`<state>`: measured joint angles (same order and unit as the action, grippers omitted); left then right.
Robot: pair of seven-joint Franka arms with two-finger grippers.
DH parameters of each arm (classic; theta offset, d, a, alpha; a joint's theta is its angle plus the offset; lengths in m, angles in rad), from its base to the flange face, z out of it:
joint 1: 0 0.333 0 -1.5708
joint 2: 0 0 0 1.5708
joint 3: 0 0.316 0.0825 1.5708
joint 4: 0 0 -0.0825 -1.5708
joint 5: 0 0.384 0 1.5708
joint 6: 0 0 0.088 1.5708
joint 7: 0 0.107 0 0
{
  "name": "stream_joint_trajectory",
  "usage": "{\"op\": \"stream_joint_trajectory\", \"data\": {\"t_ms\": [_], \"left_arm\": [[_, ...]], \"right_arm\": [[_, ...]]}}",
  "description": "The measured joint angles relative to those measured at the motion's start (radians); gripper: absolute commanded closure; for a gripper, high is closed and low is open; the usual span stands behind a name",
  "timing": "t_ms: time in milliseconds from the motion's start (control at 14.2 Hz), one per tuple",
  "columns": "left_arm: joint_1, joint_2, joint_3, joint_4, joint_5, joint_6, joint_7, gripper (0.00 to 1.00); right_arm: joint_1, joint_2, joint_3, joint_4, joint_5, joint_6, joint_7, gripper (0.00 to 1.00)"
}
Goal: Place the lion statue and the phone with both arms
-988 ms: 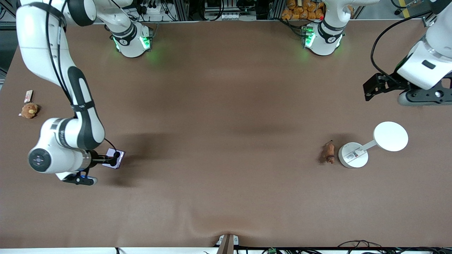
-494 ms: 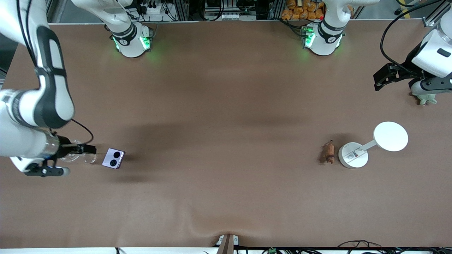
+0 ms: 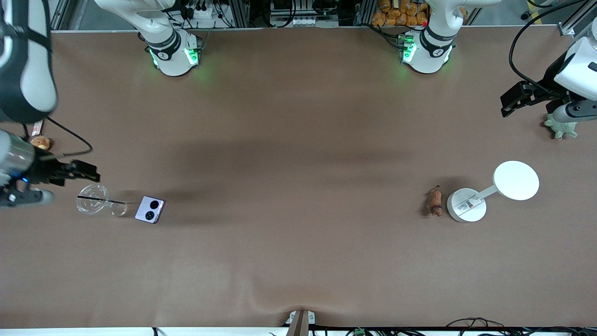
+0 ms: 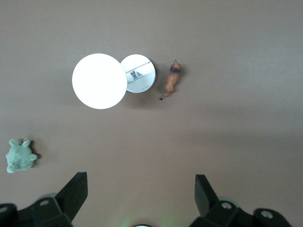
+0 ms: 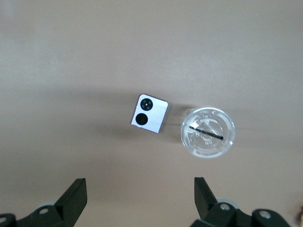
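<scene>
Phone point(image 3: 149, 210) and lion statue point(image 3: 434, 201) are set on the table point(image 3: 298, 261), both grippers raised, jaws apart; only parking judged outstanding.

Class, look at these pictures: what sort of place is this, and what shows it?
Probably a robotics lab: two arm bases bolted along a brown-covered table, cables and aluminium framing at its edge, and staged props such as the phone and lion statue.

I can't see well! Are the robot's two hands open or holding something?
Left gripper: open, holding nothing, up over the table near the turtle.
Right gripper: open, holding nothing, up over the table near the phone.
</scene>
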<state>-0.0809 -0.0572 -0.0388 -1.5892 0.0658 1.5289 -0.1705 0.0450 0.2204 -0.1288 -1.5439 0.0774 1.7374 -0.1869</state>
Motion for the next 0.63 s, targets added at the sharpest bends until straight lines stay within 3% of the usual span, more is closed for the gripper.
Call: {"op": "stream_joint_trajectory", "data": {"t_ms": [282, 635], "left_arm": [[0.000, -0.002, -0.006, -0.009, 0.000, 0.000, 0.000, 0.00], [0.000, -0.001, -0.009, -0.013, -0.018, -0.005, 0.015, 0.00]], "right_arm": [[0.000, -0.102, 0.001, 0.001, -0.006, -0.079, 0.000, 0.00], [0.000, -0.160, 0.002, 0.001, -0.006, -0.161, 0.076, 0.00]]}}
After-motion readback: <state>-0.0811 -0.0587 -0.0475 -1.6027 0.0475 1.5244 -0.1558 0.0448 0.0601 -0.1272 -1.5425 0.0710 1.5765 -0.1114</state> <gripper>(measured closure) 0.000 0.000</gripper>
